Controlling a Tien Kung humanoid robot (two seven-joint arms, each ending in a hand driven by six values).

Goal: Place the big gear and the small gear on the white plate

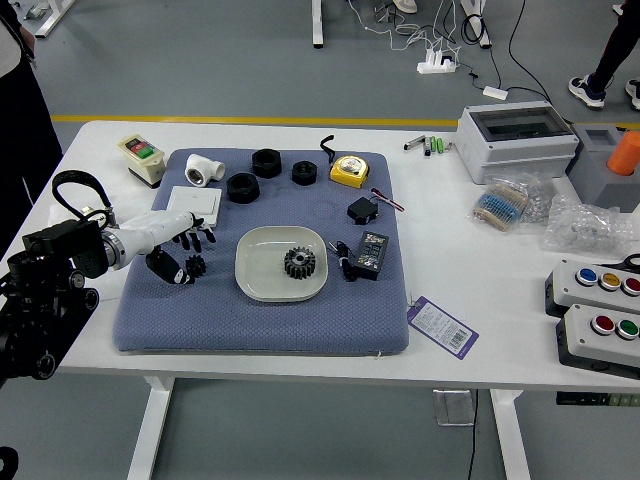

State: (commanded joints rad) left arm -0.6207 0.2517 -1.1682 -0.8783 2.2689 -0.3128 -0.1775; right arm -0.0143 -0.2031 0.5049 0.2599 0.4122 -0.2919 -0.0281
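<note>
Sm. gear (196, 266) just beside L hand (158, 236), btwn thumb & fingertips.

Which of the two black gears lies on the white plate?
The larger gear, inside the rim of the plate; the smaller gear is off it, beside the left hand.

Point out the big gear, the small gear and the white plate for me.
Big gear: (299, 263), head view, about the middle of its top.
Small gear: (196, 266), head view, on its dark toothed body.
White plate: (262, 262), head view, on its bare inner floor.
</note>
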